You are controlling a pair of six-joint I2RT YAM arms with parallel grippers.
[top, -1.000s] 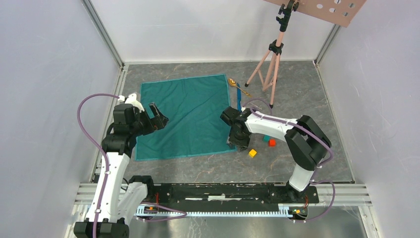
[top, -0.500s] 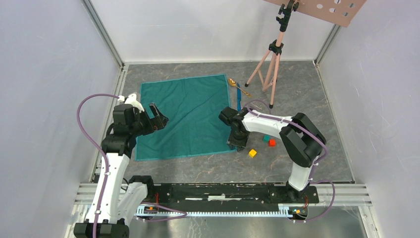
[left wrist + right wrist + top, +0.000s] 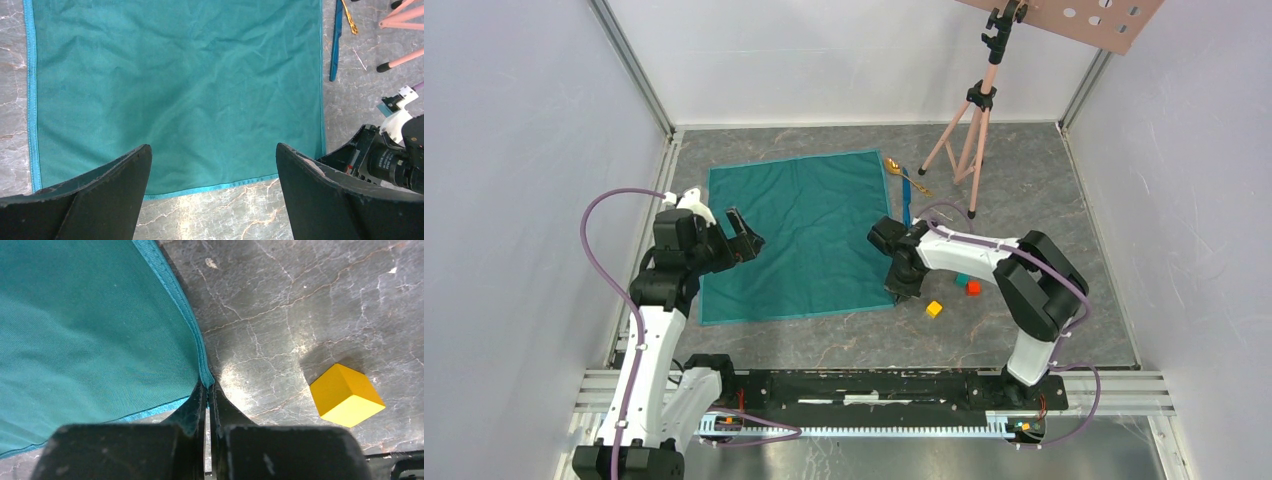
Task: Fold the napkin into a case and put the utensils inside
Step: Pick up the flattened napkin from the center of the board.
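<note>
The teal-green napkin (image 3: 794,235) lies flat and unfolded on the grey table. My right gripper (image 3: 902,293) is down at its near right corner, shut on the hem there. In the right wrist view the napkin (image 3: 90,340) has its corner pinched between the closed fingertips of the right gripper (image 3: 207,387). My left gripper (image 3: 740,234) hovers open over the near left part of the napkin (image 3: 175,90), holding nothing, its left gripper (image 3: 212,150) tips wide apart. The utensils lie beside the napkin's far right corner: a gold spoon (image 3: 894,166) and a blue knife (image 3: 906,205), the knife (image 3: 335,42) also in the left wrist view.
A yellow cube (image 3: 934,309), a red cube (image 3: 973,288) and a teal cube (image 3: 962,279) sit just right of the right gripper; the yellow cube (image 3: 346,395) is close to its fingers. A pink tripod (image 3: 969,130) stands at the far right. Walls enclose the table.
The right gripper's jaws have closed onto the napkin's near right corner. The left arm has not moved.
</note>
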